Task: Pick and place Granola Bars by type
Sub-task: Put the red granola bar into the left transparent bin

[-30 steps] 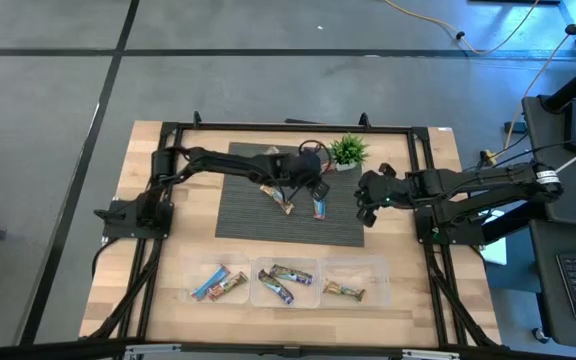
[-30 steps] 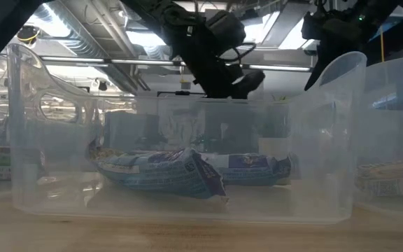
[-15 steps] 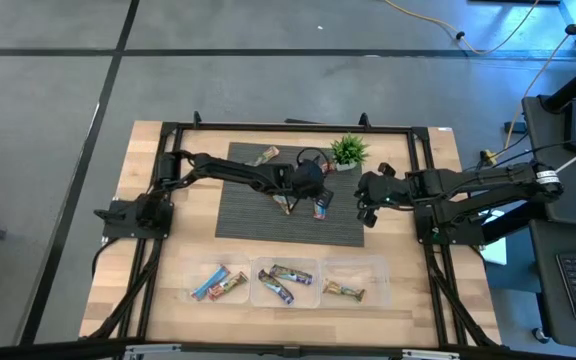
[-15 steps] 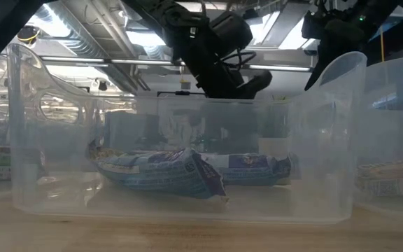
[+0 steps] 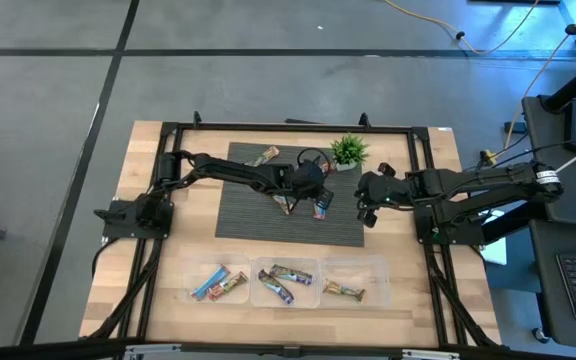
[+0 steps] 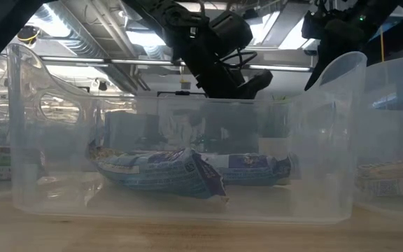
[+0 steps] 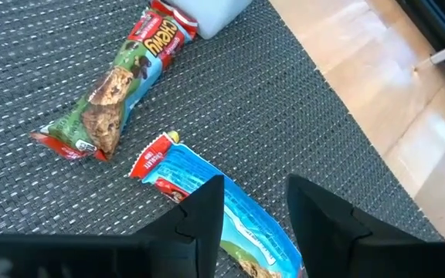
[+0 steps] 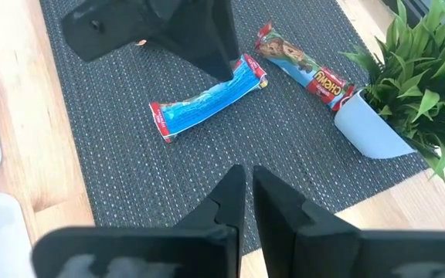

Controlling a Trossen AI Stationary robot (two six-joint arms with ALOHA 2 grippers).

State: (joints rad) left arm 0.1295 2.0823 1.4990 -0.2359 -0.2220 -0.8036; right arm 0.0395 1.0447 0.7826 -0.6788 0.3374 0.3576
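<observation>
Between the left tool's (image 7: 253, 212) parted fingers lies a blue bar (image 7: 230, 224), unclamped.

Blue-wrapped granola bar (image 8: 207, 106) lying flat and diagonal mid-frame on the dark woven mat, brown-and-green bar with red ends (image 8: 304, 69) flat toward the upper right, tan bar (image 5: 266, 156) near the mat's top edge, more bars (image 5: 283, 281) low in the high view in clear bins
</observation>
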